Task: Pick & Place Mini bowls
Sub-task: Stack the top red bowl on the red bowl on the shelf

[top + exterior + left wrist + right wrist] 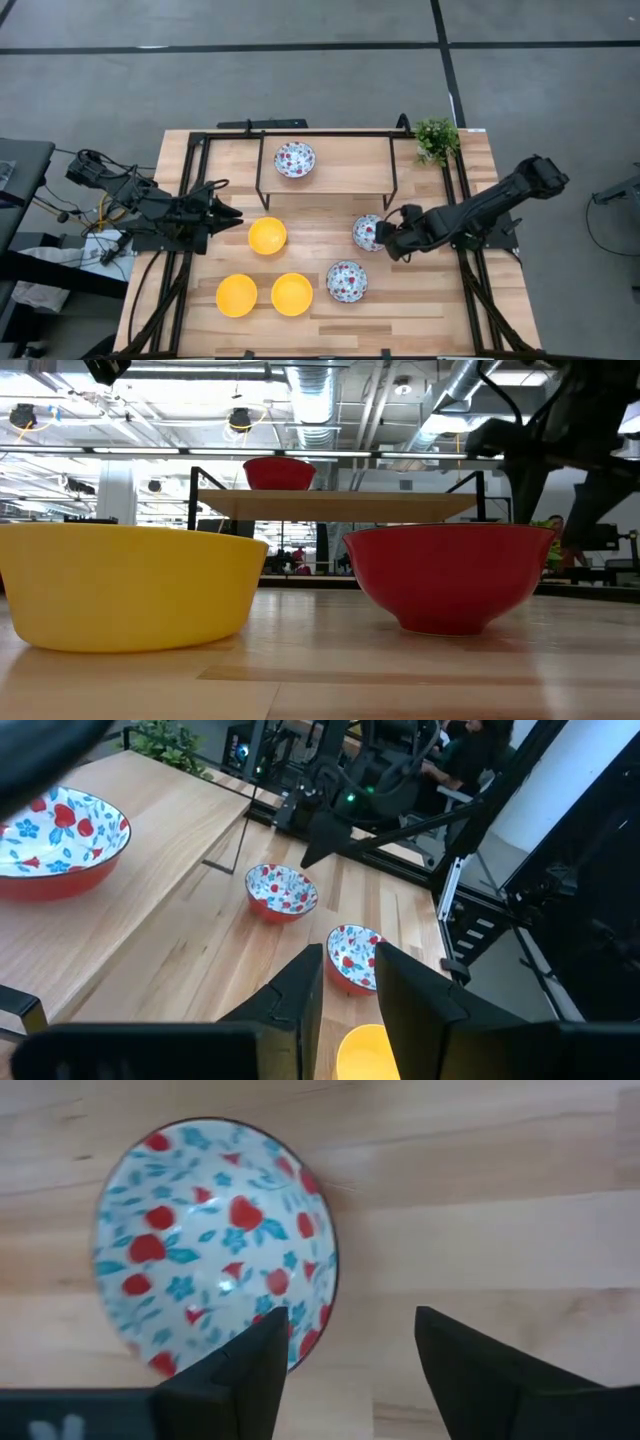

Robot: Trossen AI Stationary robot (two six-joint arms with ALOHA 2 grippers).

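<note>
Six mini bowls show in the high view. A floral bowl (294, 159) sits on the raised shelf (340, 175). Two more floral bowls (365, 232) (346, 281) and three yellow bowls (267, 236) (236, 296) (291, 294) stand on the table. My right gripper (383, 238) is open at the right rim of the middle floral bowl (215, 1245), with one finger (255, 1360) over the bowl's inside and the other (470, 1370) outside it. My left gripper (238, 217) is open, just left of the upper yellow bowl (365, 1055). My right gripper (345, 1330) stands astride the floral bowl's rim (330, 1280) on the side toward the table's right, slanting down from that side. I cannot tell whether either finger touches the bowl. The bowl rests on the table.
A small green potted plant (436, 138) stands at the table's far right corner. The shelf's black legs (262, 180) (392, 180) stand behind the bowls. Black frame rails (195, 200) run along both table sides. A person (480, 740) sits beyond the table.
</note>
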